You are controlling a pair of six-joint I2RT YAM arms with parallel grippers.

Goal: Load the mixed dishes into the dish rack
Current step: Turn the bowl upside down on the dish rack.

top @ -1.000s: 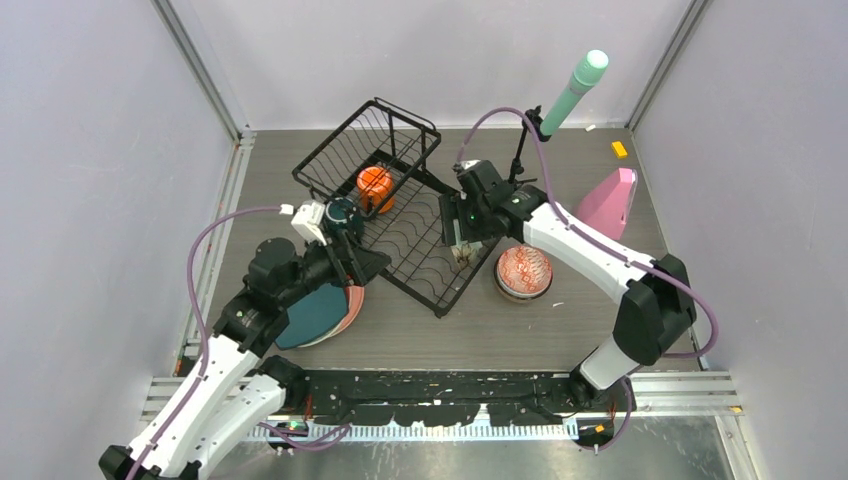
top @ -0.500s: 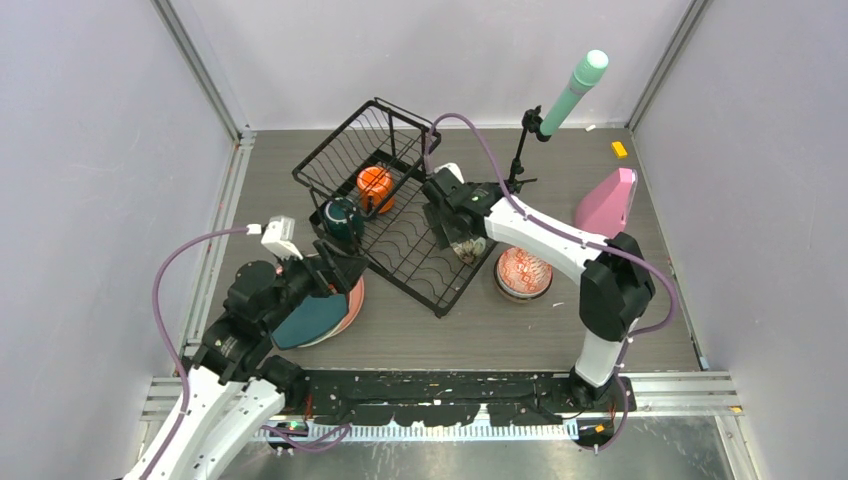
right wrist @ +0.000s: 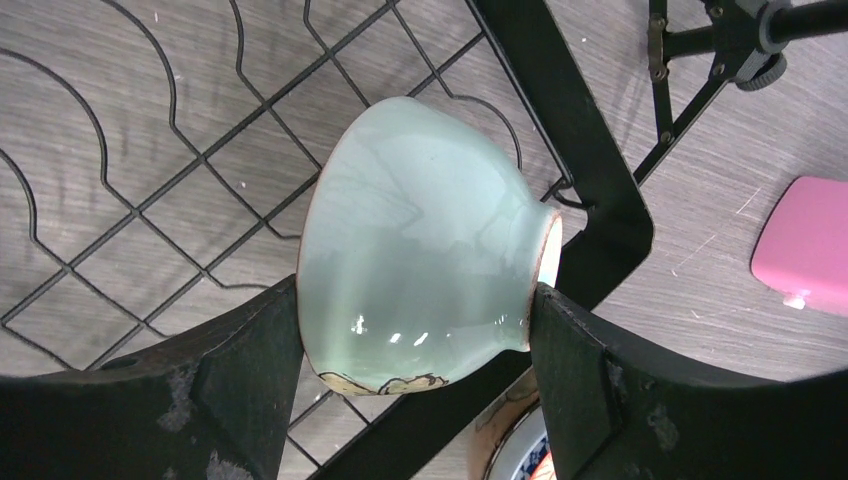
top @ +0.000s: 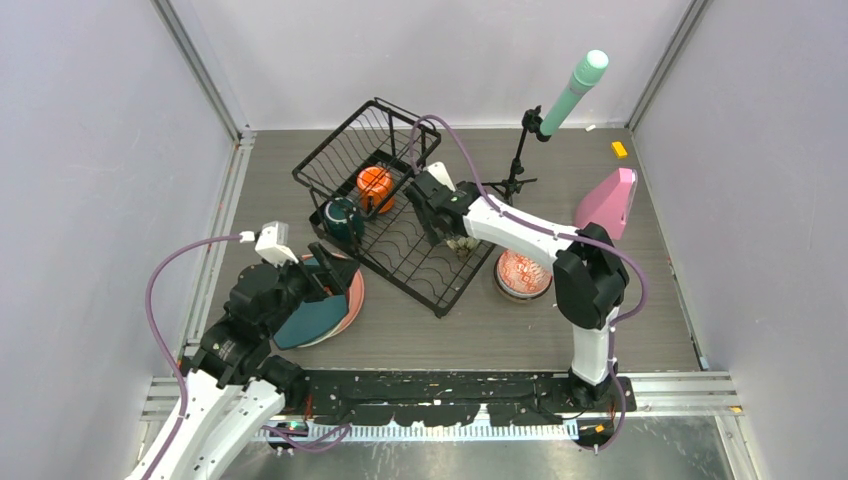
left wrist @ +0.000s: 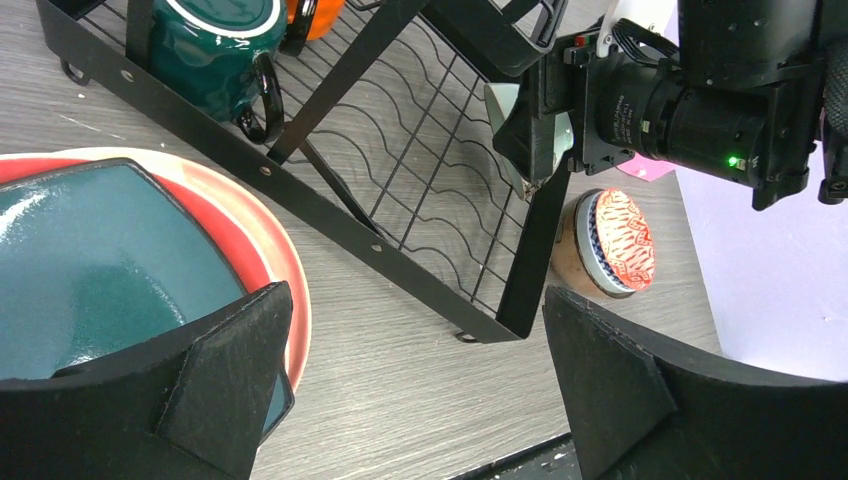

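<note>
**1. Task status**

- In transit: one mint bowl, carried between the jaws of the right gripper.
- Directly below those jaws is the wavy-slot tray of the dish rack. No dish stands in its slots.
- Loaded: a dark green mug and an orange mug, both on the lower level by the raised basket, beyond the right jaws toward the rack's far end.
- Not loaded, outside the rack on the right jaws' near side: a patterned bowl nested on a tan bowl.
- Not loaded, under the left gripper: a dark teal plate stacked on a reddish plate and a pink plate.
- Assessment: the task is well short of half done. Two mugs are in; one bowl is at placement.

**2. Jaws**

- Right: clamped on the mint bowl, one pad on the rim side and one on the foot. The bowl lies on its side over the tray, near a rack corner. Contact with the wires cannot be confirmed.
- Left: spread wide and empty, touching nothing. They hang above the edge of the plate stack, just beside the rack's near rail.
</note>
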